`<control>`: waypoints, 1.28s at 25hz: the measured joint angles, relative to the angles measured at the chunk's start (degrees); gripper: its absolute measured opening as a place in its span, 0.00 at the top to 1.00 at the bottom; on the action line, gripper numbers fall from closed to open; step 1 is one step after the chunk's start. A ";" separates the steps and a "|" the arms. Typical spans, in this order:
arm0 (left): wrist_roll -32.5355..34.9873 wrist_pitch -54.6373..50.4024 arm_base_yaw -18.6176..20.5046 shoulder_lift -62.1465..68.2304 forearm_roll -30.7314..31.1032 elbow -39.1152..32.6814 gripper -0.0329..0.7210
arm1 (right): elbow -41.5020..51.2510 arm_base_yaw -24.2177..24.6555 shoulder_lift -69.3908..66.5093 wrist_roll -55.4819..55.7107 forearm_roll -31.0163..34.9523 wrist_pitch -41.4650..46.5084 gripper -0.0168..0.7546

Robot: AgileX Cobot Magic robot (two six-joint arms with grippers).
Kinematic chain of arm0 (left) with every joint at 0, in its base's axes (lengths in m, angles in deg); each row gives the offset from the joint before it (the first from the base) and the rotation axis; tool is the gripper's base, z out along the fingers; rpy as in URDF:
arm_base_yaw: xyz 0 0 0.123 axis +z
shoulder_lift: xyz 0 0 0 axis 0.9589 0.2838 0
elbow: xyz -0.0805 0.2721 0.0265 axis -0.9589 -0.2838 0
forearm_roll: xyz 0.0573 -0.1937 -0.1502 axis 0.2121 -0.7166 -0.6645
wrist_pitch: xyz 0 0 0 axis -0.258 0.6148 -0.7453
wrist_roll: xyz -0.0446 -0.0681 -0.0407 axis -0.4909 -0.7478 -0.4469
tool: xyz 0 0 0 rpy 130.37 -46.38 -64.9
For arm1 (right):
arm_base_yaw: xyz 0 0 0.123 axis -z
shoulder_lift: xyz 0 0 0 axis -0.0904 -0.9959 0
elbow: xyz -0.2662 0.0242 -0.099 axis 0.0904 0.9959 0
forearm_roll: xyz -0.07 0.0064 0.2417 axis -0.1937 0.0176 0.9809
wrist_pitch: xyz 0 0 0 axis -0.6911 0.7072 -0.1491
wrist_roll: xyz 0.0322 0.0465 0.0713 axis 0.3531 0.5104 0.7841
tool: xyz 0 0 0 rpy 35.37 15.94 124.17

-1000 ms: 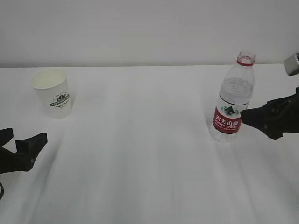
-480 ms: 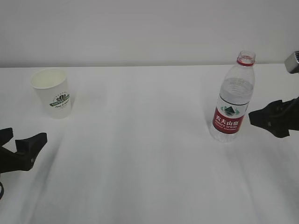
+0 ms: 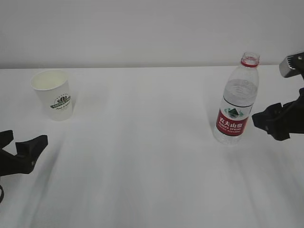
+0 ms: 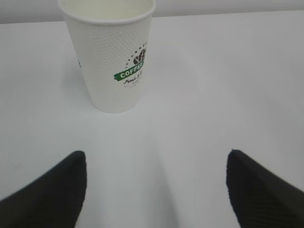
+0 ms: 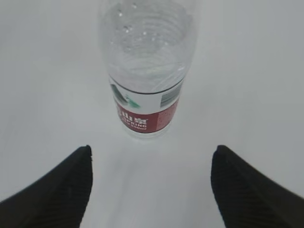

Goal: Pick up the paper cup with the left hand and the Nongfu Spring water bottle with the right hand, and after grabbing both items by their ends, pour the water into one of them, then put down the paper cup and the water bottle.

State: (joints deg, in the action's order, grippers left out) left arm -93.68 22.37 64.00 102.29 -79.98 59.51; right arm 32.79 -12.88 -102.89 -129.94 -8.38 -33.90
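Observation:
The white paper cup with a green logo stands upright at the back left. It fills the top of the left wrist view as the paper cup, ahead of my left gripper, which is open and empty. That left gripper sits low at the left edge, in front of the cup and apart from it. The Nongfu Spring water bottle, uncapped with a red label, stands upright on the right and holds water. My right gripper is just to its right. It is open, with the bottle ahead of the right gripper.
A white table carries everything, with a plain pale wall behind it. A silver-grey box on the right arm shows at the right edge.
My right gripper has drawn back a little to the right, away from the bottle's label. The left gripper, the cup and the bottle have stayed put.

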 joint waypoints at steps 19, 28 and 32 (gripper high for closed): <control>0.00 0.00 0.00 0.13 -0.10 1.11 0.09 | 7.24 -2.87 0.00 33.37 -30.07 -19.67 0.21; 0.00 0.00 0.00 2.28 -0.10 1.11 0.10 | 8.54 -2.87 -5.11 54.67 -51.05 -29.30 0.21; 0.00 0.00 0.00 3.59 -0.10 1.11 0.11 | 10.77 -2.87 -8.86 56.32 -51.74 -36.34 0.21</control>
State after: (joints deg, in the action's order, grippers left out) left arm -93.68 22.37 64.00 105.88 -80.07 60.62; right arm 43.56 -15.75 -111.76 -73.62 -60.12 -70.24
